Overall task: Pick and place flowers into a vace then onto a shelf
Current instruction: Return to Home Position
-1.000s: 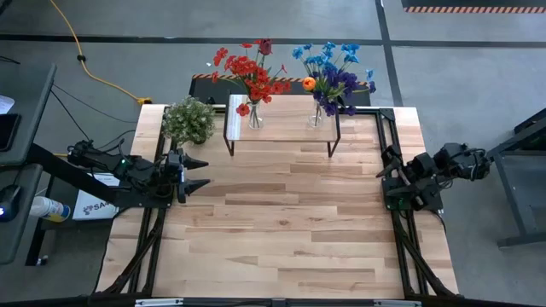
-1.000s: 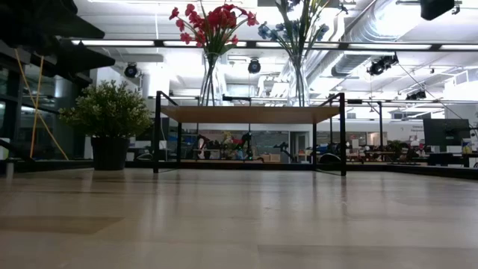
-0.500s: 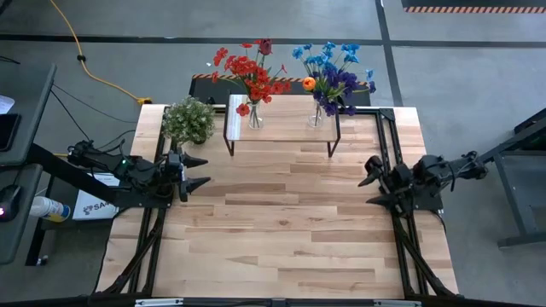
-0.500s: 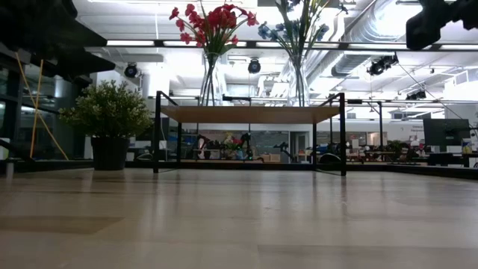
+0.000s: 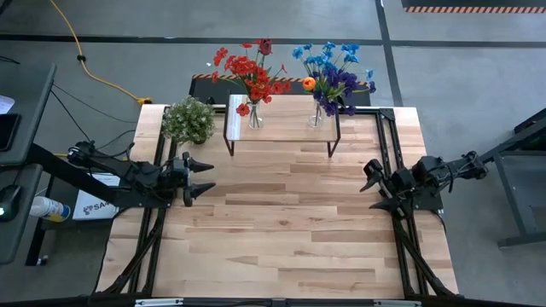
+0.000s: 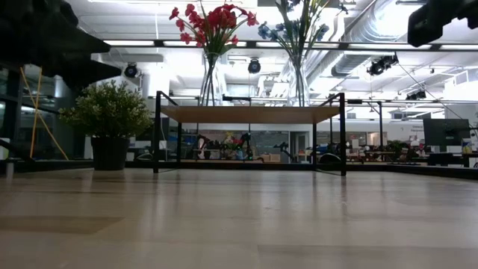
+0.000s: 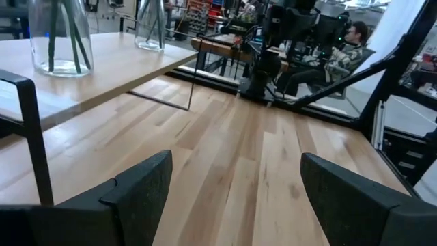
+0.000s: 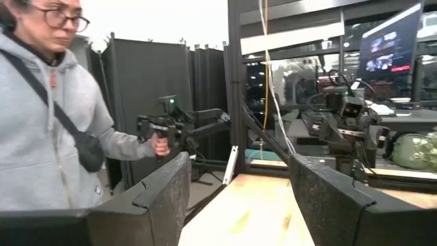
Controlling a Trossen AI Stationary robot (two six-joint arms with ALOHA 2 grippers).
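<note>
At the table's far edge, find the shelf (image 5: pixel 286 117) carrying two glass vases: red flowers (image 5: pixel 252 72) in the left vase (image 5: pixel 254 118), blue and purple flowers (image 5: pixel 334 72) in the right vase (image 5: pixel 316 115), both upright and well apart. Judge the placing done, with only the retreat to rest left.

Note the left gripper (image 5: pixel 210 175) by the table's left edge, near the plant (image 5: pixel 189 119), jaws spread wide and holding nothing. Confirm that from the left wrist view, with bare tabletop between the two fingers (image 7: pixel 136 188). Note the right gripper (image 5: pixel 368 185) by the right edge, likewise spread and empty, well clear of the shelf.

To finish well:
- Draw each arm straight back toward its own side, away from the shelf's legs and the overhanging blooms.
- Lift before swinging on the left, so as not to brush the plant.
- Move gently enough not to shake the table (image 5: pixel 281 239), given tall, probably top-heavy vases on a thin-legged stand.
- No need to close the jaws first; nothing to drop.
- Mind the person (image 8: pixel 48 137) beyond the table in the right wrist view, with a hand (image 8: pixel 161 145) on some handheld rig. Apart from the arm, but worth a check before folding outward.
</note>
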